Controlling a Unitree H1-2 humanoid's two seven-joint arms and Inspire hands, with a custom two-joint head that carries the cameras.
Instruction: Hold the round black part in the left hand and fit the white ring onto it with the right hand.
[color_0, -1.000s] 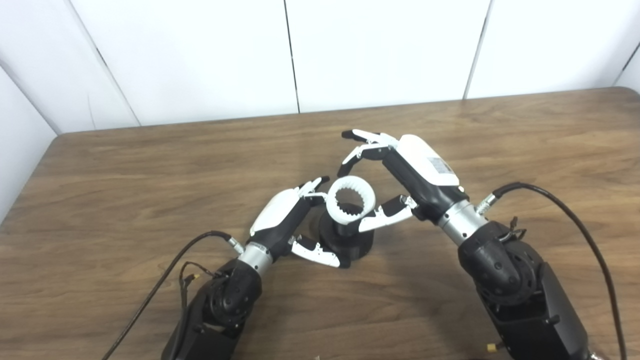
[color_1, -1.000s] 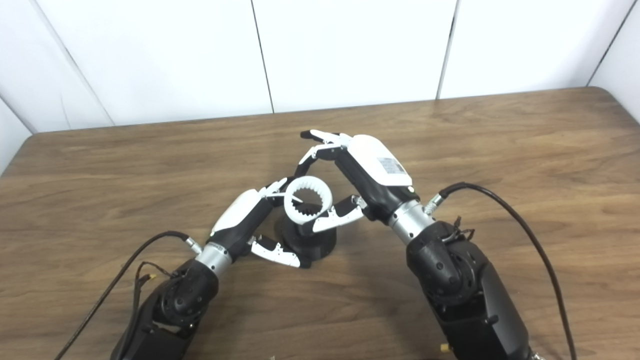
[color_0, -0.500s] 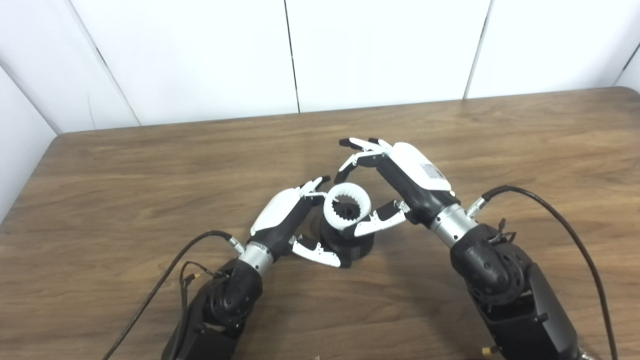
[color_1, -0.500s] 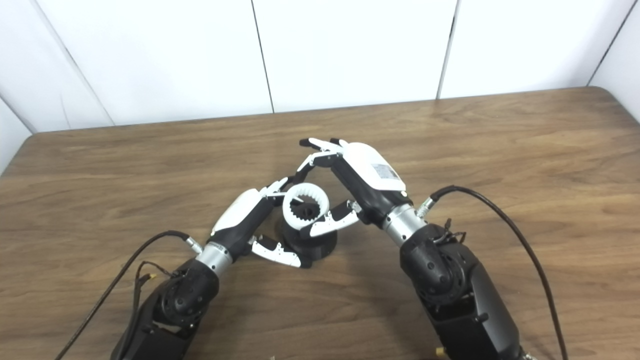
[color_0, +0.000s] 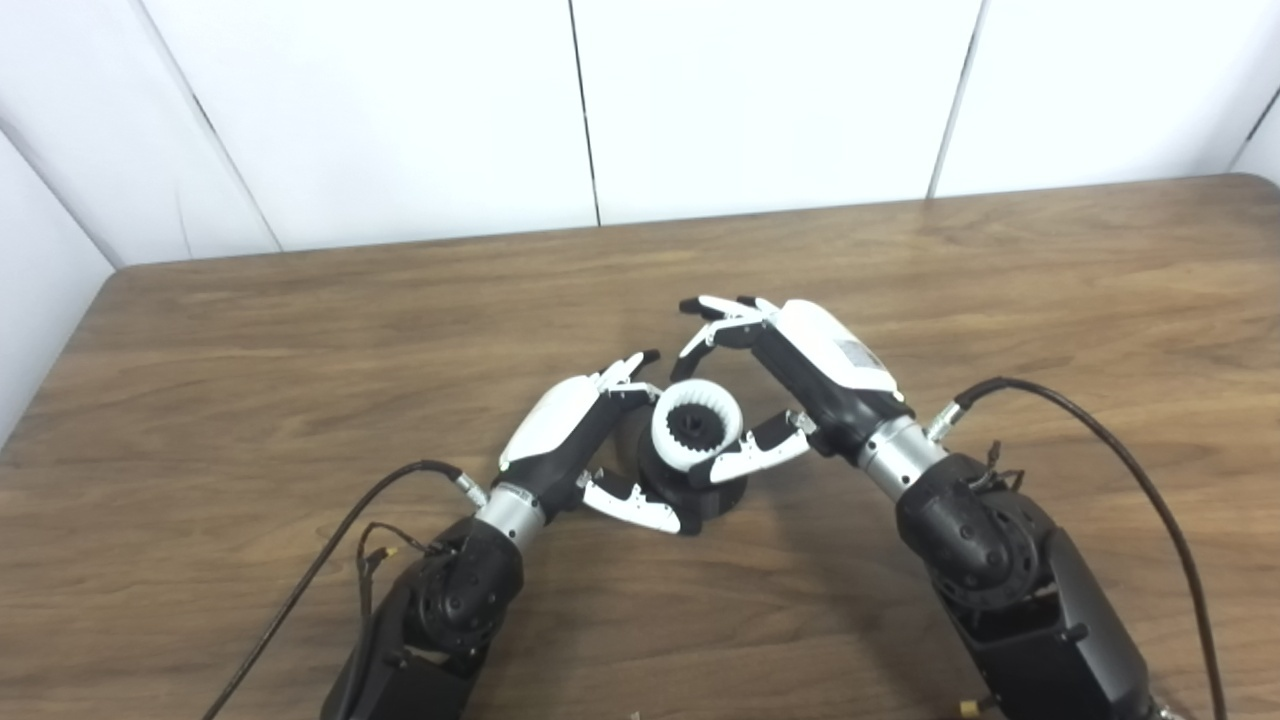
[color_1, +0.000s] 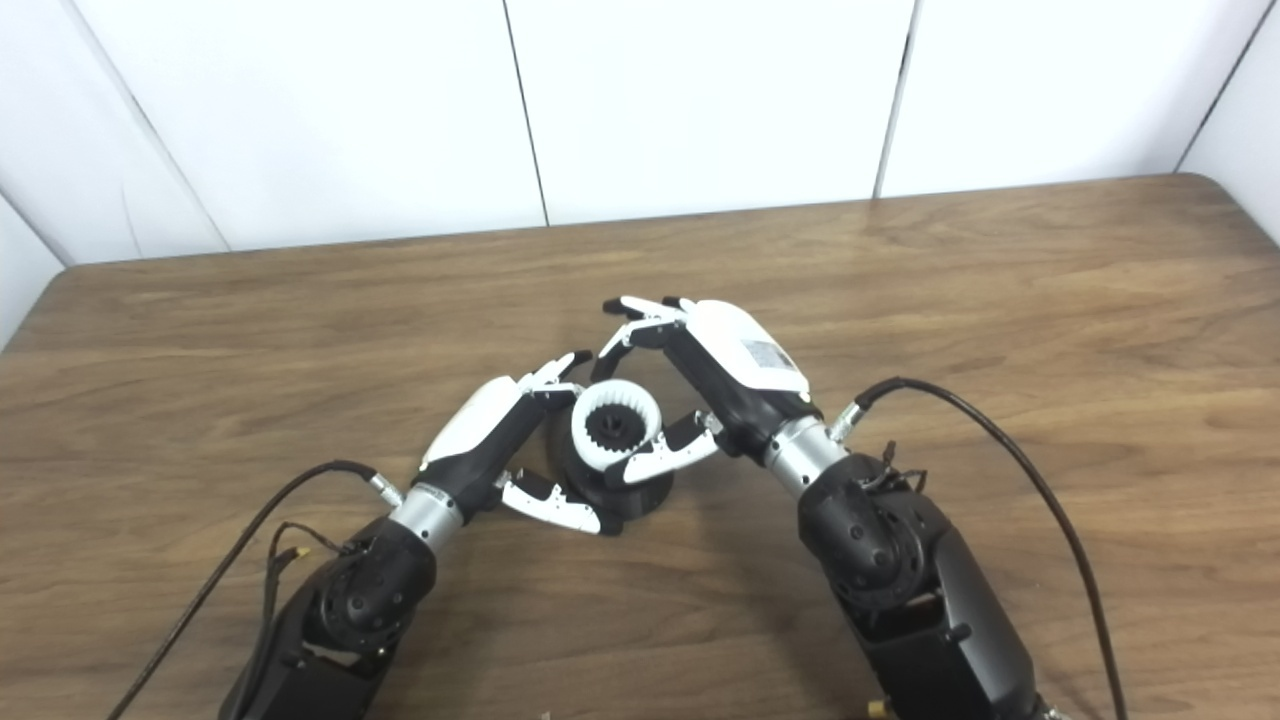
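The round black part (color_0: 716, 494) stands on the wooden table (color_0: 300, 340), just left of centre. My left hand (color_0: 572, 428) is open around it, fingers on its far left side and thumb across its front. The white toothed ring (color_0: 667, 440) sits low around the part's black toothed hub, tilted slightly toward me. My right hand (color_0: 815, 362) holds the ring: its thumb presses the ring's near right edge while its fingers curl over the far side. The contact of those fingers with the ring is hidden.
Black cables trail from both wrists, one at the left (color_0: 330, 560) and one at the right (color_0: 1130, 460). The table's far edge meets a white panelled wall (color_0: 760, 100).
My right hand has come down and toward me with the white ring, lowering it from above the black part to around its hub. The left hand and the black part have stayed put.
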